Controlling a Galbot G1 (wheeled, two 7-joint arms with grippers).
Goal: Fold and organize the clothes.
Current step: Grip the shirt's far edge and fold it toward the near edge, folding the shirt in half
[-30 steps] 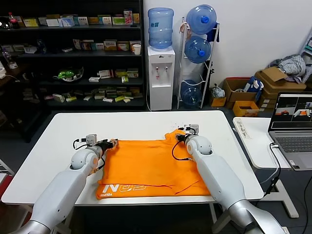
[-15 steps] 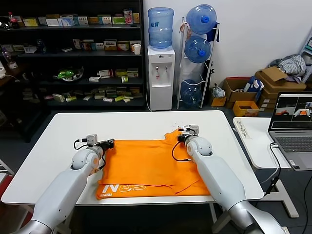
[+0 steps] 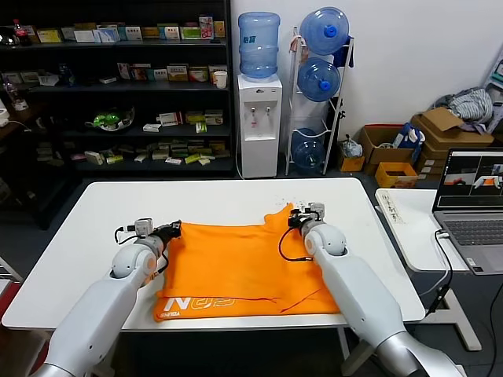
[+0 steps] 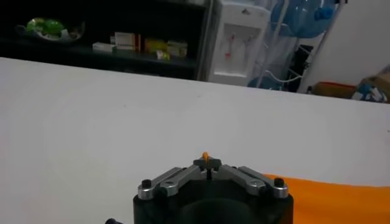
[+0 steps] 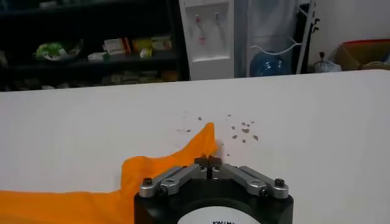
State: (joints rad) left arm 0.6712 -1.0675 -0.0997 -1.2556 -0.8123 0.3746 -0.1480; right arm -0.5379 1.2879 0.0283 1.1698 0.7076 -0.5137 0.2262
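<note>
We see the orange T-shirt point(image 3: 240, 267) lying flat on the counter point(image 3: 86, 228), long axis left-right, lettering nearest us. Our left gripper point(image 3: 174, 228) and right gripper point(image 3: 291, 217), open a second ago, now pinch its far corners with jaws closed.

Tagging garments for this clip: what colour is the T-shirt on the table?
Bright orange, with white lettering along its near edge; the T-shirt shows best in the head view.

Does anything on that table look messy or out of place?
Yes: small dark specks lie scattered on the white table, just past the orange T-shirt corner that the right gripper pinches. That corner stands bunched up, and the near hem lies uneven.
</note>
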